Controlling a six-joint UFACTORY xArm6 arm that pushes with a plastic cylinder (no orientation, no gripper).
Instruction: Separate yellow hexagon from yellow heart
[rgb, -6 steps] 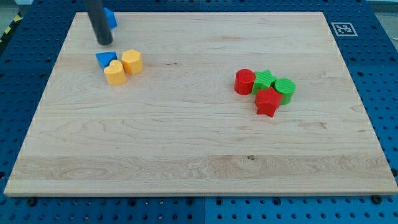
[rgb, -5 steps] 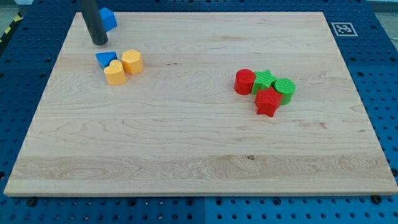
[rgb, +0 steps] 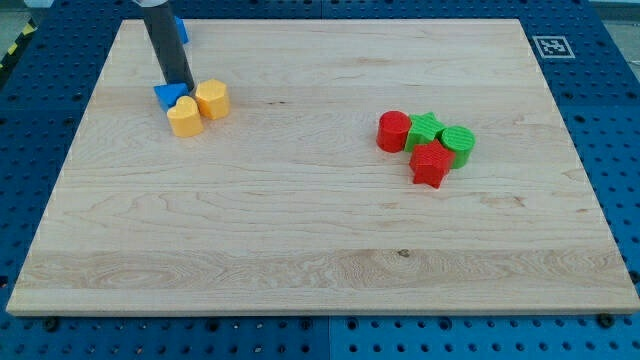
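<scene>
Camera view, read from the view's bottom upward: the near half of the wooden board (rgb: 300, 260) carries nothing, then at mid-right sits a tight cluster of a red block (rgb: 430, 164), a green cylinder (rgb: 458, 143), a green star-like block (rgb: 425, 130) and a red cylinder (rgb: 393, 131), well apart from the work. Further up at the view's left lie the yellow heart (rgb: 184, 117) and the yellow hexagon (rgb: 212, 99), touching each other, with a blue triangular block (rgb: 169, 95) against the heart's upper left. To split the pair well, I judge the push should enter the seam from above and drive the hexagon toward the view's right, leaving the heart alone. There is no claw to open or close (just a plain rod holding nothing); my tip (rgb: 181, 87) stands on the blue block's right edge, just above the heart and left of the hexagon. Another blue block (rgb: 182, 28) peeks out behind the rod at the far edge.
</scene>
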